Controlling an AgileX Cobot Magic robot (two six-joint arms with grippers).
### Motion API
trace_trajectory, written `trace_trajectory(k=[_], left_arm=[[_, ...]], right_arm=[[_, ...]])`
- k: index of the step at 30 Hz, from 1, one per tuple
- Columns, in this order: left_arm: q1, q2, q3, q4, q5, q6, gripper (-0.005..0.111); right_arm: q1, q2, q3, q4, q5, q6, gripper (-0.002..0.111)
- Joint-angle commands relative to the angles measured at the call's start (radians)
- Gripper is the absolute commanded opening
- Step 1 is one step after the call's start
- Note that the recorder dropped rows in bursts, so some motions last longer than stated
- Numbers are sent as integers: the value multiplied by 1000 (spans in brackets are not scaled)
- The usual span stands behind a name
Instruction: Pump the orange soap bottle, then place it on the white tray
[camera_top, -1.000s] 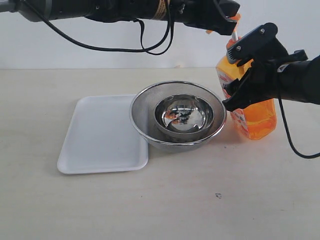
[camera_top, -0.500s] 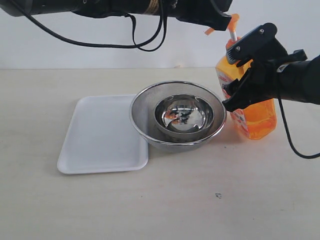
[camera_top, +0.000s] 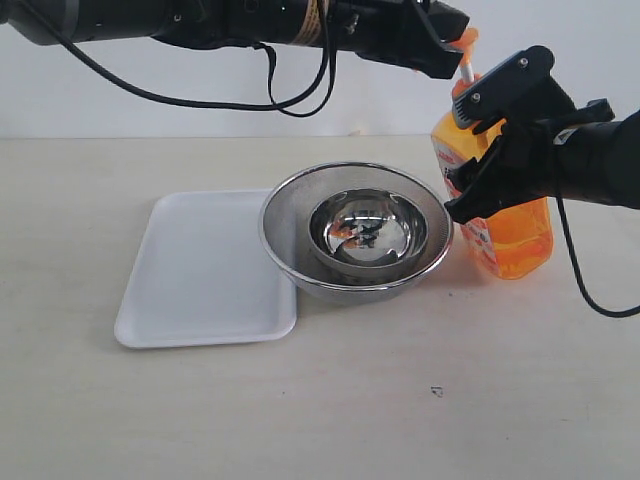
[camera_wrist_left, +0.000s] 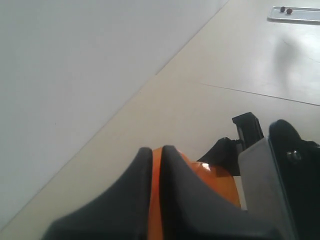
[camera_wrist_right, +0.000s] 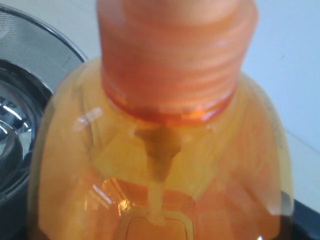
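Note:
The orange soap bottle (camera_top: 515, 240) stands on the table just right of the steel strainer bowl. My right gripper (camera_top: 478, 185) is shut on its body from the right side. In the right wrist view the bottle's shoulder and collar (camera_wrist_right: 165, 165) fill the frame. My left arm reaches across the top of the exterior view. Its gripper (camera_top: 450, 50) is shut, with its tips resting on the orange pump head (camera_top: 464, 40). Orange plastic (camera_wrist_left: 215, 180) shows under and between the closed fingers (camera_wrist_left: 156, 165) in the left wrist view. The white tray (camera_top: 200, 270) lies flat to the left of the bowl.
A round steel mesh strainer (camera_top: 355, 235) with a smaller shiny bowl inside it sits between tray and bottle, its rim overlapping the tray's right edge. Its rim also shows in the right wrist view (camera_wrist_right: 30, 55). Cables hang from both arms.
The left arm rose slightly off the pump half a second ago and has now tilted back down over the pump head. Bottle and right gripper have not moved.

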Motion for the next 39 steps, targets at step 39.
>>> trace_trajectory(k=[39], left_arm=[[-1,32,59,2,-30,5,5]], right_arm=[[-5,-10,-4,-5,-11,-6,0]])
